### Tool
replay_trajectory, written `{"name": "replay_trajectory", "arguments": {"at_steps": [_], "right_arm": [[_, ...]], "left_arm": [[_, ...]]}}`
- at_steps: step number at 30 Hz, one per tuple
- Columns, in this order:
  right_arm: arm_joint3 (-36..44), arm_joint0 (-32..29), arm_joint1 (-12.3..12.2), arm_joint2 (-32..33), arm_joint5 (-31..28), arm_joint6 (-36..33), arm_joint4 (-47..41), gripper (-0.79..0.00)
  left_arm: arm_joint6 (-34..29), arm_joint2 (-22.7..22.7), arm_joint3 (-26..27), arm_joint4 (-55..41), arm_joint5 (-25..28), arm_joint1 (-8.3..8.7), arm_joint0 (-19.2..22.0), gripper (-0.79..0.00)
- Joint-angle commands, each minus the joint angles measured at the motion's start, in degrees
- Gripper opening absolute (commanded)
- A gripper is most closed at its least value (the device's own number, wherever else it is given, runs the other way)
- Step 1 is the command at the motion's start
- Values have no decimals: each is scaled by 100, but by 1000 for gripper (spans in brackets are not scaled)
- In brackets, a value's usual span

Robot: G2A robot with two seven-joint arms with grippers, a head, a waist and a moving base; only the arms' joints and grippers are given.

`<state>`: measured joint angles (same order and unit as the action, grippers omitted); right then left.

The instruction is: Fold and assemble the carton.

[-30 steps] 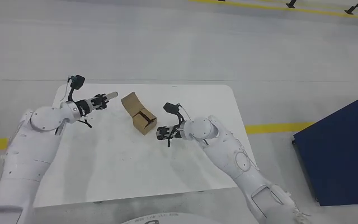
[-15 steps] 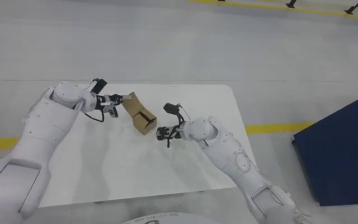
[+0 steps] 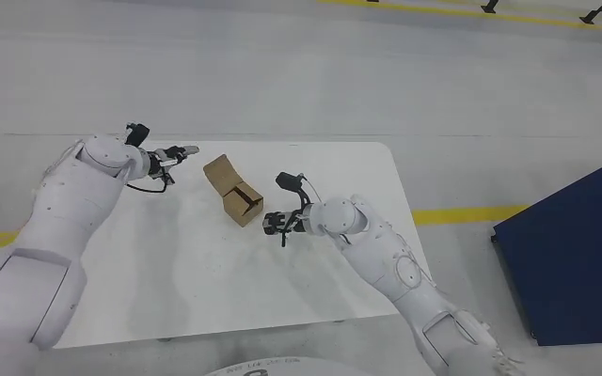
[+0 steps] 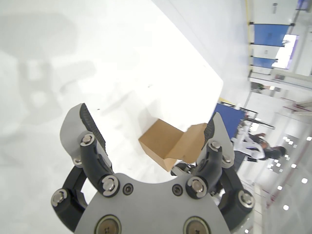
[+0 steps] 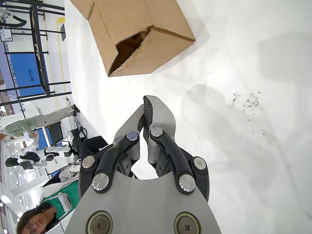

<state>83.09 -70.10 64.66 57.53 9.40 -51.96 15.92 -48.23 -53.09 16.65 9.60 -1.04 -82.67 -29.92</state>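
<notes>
A brown carton (image 3: 233, 188) lies on its side on the white table (image 3: 235, 282), near the middle back. One end, with partly folded flaps and a dark gap, faces my right gripper (image 3: 271, 224). In the right wrist view the carton (image 5: 136, 25) lies just ahead of that gripper (image 5: 146, 99), which is shut with nothing in it. My left gripper (image 3: 183, 151) hovers near the table's back left corner, a short way from the carton's other end. In the left wrist view it (image 4: 148, 112) stands open and empty, with the carton (image 4: 165, 144) beyond its fingers.
A dark blue block (image 3: 555, 254) stands on the floor to the right of the table. The table's back edge runs just behind the left gripper. The front half of the table (image 3: 188, 301) is bare.
Half a second ago the left gripper was at the carton's left end; it has since pulled back to the left. The carton and the right arm have not moved.
</notes>
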Motion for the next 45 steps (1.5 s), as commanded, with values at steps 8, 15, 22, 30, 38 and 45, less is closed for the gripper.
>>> {"name": "replay_trajectory", "arguments": {"at_steps": [8, 15, 22, 30, 38, 45], "right_arm": [[19, -14, -10, 17, 21, -5, 0, -785], [0, -1, -7, 7, 40, 8, -20, -785], [-1, 1, -12, 13, 42, 13, -21, -785], [-17, 15, -8, 3, 62, 28, -43, -785], [10, -25, -21, 44, 18, 54, -73, -785], [85, -99, -40, 82, 1, 89, -59, -785]], "left_arm": [[-35, 90, -45, -252, 680, -276, -19, 0], [-738, -31, -104, -623, 1701, -294, -33, 0], [-979, 90, -22, -437, 2106, -334, -118, 0], [-831, 157, -55, -254, 2309, -352, -91, -400], [-709, 119, -136, -228, 2447, -317, -90, -785], [-745, 54, -94, -246, 2704, -251, -118, -785]]}}
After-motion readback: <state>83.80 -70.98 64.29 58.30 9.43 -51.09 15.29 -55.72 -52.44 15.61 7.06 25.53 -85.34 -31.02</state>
